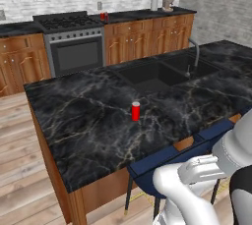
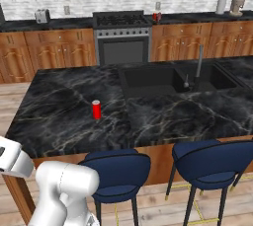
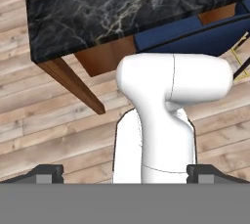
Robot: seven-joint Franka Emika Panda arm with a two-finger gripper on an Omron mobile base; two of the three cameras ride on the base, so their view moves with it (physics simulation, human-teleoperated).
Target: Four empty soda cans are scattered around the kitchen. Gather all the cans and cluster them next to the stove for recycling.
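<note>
step: first pickup is being prepared | gripper [image 3: 125,171]: being held spread, empty, raised beside the island | soda can [image 1: 136,111]: standing mid-surface, near the sink's front corner | next: a reach over the near edge is being called for, judged

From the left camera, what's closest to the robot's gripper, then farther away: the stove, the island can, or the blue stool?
The gripper is on the island's stool side.
1. Blue stool, at the island's near edge.
2. Soda can, mid-island.
3. Stove, at the far wall.
</note>
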